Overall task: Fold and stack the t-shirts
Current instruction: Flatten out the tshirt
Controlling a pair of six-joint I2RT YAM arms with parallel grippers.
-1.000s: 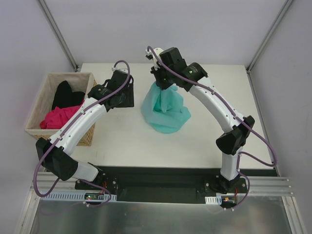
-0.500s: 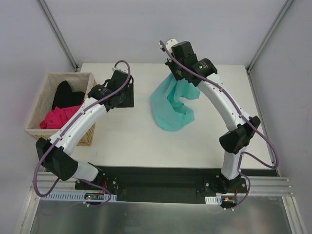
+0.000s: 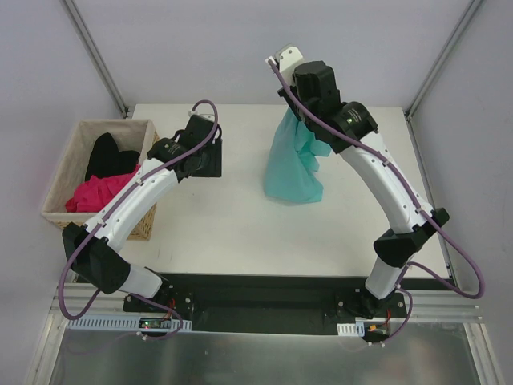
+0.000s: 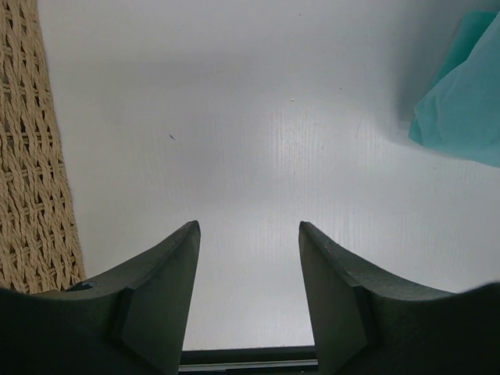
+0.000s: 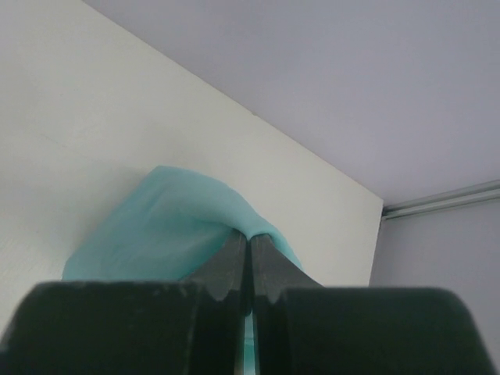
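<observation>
In the top view, the right gripper (image 3: 291, 119) is raised over the upper middle of the table (image 3: 240, 228), clenched on the teal t-shirt (image 3: 292, 167). The shirt hangs down from it in a bunched column, and its lower end rests on the tabletop. The left gripper (image 3: 208, 163) hovers left of centre, half open and holding nothing, well apart from the teal cloth. At the left edge of the frame stands the wicker basket (image 3: 58, 175), with the pink t-shirt (image 3: 100, 192) and the black t-shirt (image 3: 108, 156) lying crumpled inside.

In the left wrist view, we see the left gripper (image 4: 248, 230) released, its two dark fingers (image 4: 160, 273) parted over bare table (image 4: 258, 117). The basket's woven wall (image 4: 31, 156) fills the left edge, and a corner of the teal t-shirt (image 4: 461, 109) shows at the upper right.

In the right wrist view, the right gripper (image 5: 251, 244) is pinched tight at the bottom centre, with the teal t-shirt (image 5: 164, 226) gathered between its tips and spreading below it to the left over the white table (image 5: 94, 117).
</observation>
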